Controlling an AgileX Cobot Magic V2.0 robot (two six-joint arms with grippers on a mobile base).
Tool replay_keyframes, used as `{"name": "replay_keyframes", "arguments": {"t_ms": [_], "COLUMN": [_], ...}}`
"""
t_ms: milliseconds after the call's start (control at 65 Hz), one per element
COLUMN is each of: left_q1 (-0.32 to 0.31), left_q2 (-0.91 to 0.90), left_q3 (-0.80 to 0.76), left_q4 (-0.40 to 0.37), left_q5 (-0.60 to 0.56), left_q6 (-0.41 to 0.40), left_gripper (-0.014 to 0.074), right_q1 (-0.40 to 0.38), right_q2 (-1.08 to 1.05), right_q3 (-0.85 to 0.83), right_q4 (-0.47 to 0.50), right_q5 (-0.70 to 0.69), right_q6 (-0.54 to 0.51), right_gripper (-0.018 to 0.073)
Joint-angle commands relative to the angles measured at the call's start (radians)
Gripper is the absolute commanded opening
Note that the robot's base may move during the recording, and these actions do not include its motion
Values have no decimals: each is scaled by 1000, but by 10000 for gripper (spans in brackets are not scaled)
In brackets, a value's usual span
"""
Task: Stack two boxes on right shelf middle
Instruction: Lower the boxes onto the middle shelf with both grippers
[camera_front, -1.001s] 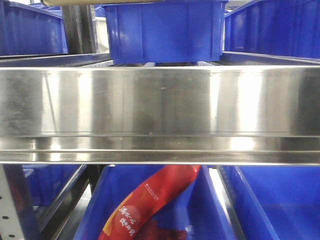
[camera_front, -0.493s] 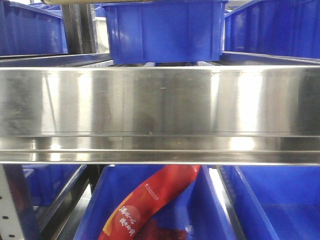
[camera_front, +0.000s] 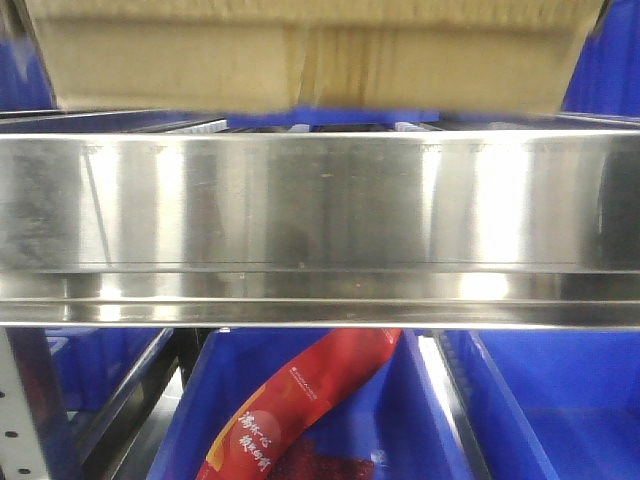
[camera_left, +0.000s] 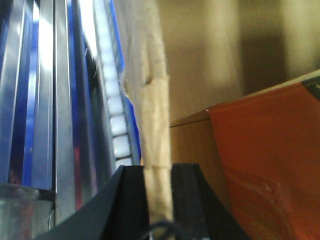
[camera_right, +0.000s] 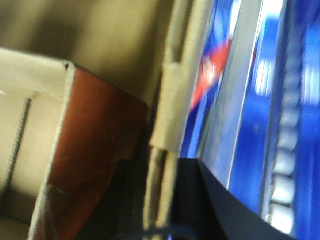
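So right now the cardboard box (camera_front: 310, 55) hangs just above the shiny steel shelf lip (camera_front: 320, 200), its bottom edge a hair over the top rim, long axis running left to right along the shelf front. Both arms have it: the left gripper (camera_left: 157, 172) is pinched on the left wall's edge and the right gripper (camera_right: 157, 170) is pinched on the right wall's edge, black jaws either side of the cardboard in each wrist view, so the box sits between the two tools, neither arm obviously nearer. I'd guess the next bit is carrying it in over the lip and keeping it level while it goes down, since a box this wide could snag that tall front edge. Only one box is clearly in view from the front; whether a second one is underneath I can't tell. Material-wise it's plain brown corrugated board, slightly wrinkled, with a tape strip down the front middle. Something reddish-orange (camera_left: 270, 165) lies inside. White rollers (camera_left: 115, 107) line the shelf bed, and a red packet (camera_front: 295, 410) sits in a blue bin (camera_front: 200, 400) one level down.
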Motion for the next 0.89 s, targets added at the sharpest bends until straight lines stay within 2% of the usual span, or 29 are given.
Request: {"name": "replay_keyframes", "arguments": {"t_ms": [0, 46, 108, 231, 246, 323, 369, 493, 616, 677, 754, 816, 877], "left_q1": [5, 5, 5, 5, 5, 5, 5, 5, 5, 5, 5, 5, 5], "left_q2": [1, 6, 6, 4, 4, -4, -12, -43, -93, -129, -167, -206, -249], "left_q3": [-10, -10, -10, -10, -10, -10, -10, -10, -10, -10, -7, 16, 55], "left_q4": [60, 60, 54, 54, 54, 51, 49, 45, 20, 6, -1, 2, 14], "left_q5": [-43, -43, -43, -43, -43, -43, -43, -43, -43, -43, -43, -43, -43], "left_q6": [8, 8, 8, 8, 8, 8, 8, 8, 8, 8, 8, 8, 8], "left_gripper": [-56, -8, 111, 382, 447, 581, 622, 597, 597, 589, 532, 426, 277], "right_q1": [-11, -11, -11, -11, -11, -11, -11, -11, -11, -11, -11, -11, -11], "right_q2": [7, 7, 7, 7, 7, 3, -1, -30, -85, -122, -165, -204, -248], "right_q3": [-7, -7, -7, -7, -7, -7, -7, -8, -8, -8, -6, 4, 27], "right_q4": [-34, -34, -37, -42, -42, -42, -42, -42, -42, -42, -52, -57, -63], "right_q5": [9, 9, 7, 7, 7, 7, 7, 3, -5, -7, -7, -10, -29], "right_q6": [-4, -4, -4, -4, -4, -4, -4, -4, -4, -4, -4, -4, -5], "right_gripper": [-101, -56, 70, 379, 452, 578, 569, 549, 451, 333, 194, 46, -66]}}
